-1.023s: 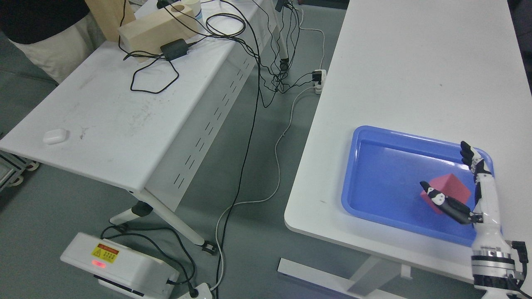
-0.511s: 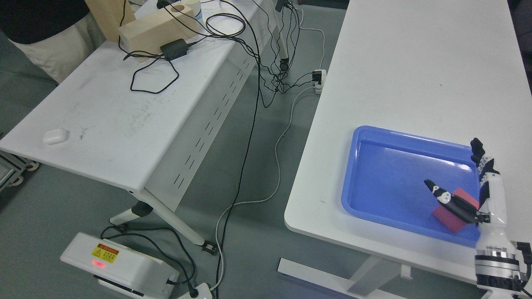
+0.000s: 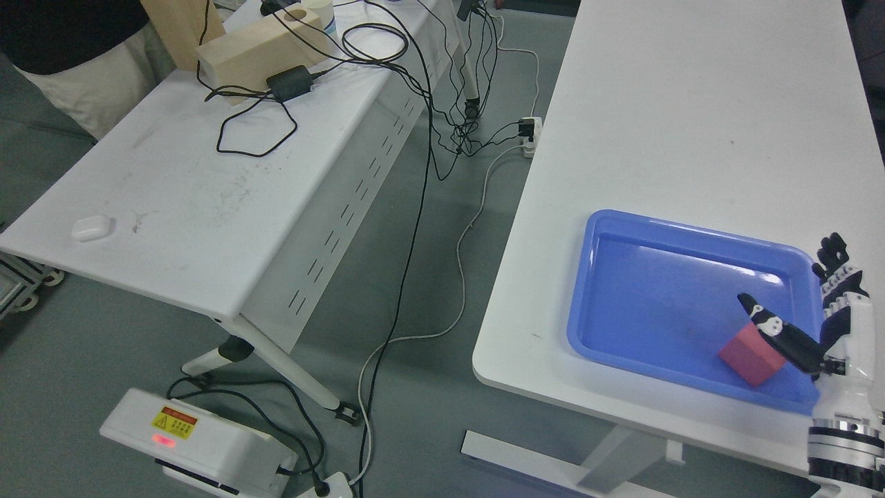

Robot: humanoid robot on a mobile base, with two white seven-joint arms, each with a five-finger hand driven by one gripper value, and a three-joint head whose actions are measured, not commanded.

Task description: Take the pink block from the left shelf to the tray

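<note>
The right hand (image 3: 823, 325) rises from the lower right corner, just beyond the near right corner of the blue tray (image 3: 622, 238). Its fingers (image 3: 836, 266) point upward, spread and relaxed, and its dark thumb (image 3: 778, 332) reaches out over the tray; the hand grips nothing. The pink block (image 3: 747, 354) lies inside the tray, tilted, at the tray's near right corner, just under the thumb; whether the thumb touches it cannot be told. The tray sits near the front edge of the white surface (image 3: 691, 104), whose far part stretches away behind the tray. Left of the tray, across a gap of floor with trailing cables (image 3: 415, 228), stands a second white surface (image 3: 207, 180). On it, near its front left edge, lies a small white case (image 3: 91, 227); farther back rest a black power adapter (image 3: 289, 79) and a pale wooden block (image 3: 259, 48).
</note>
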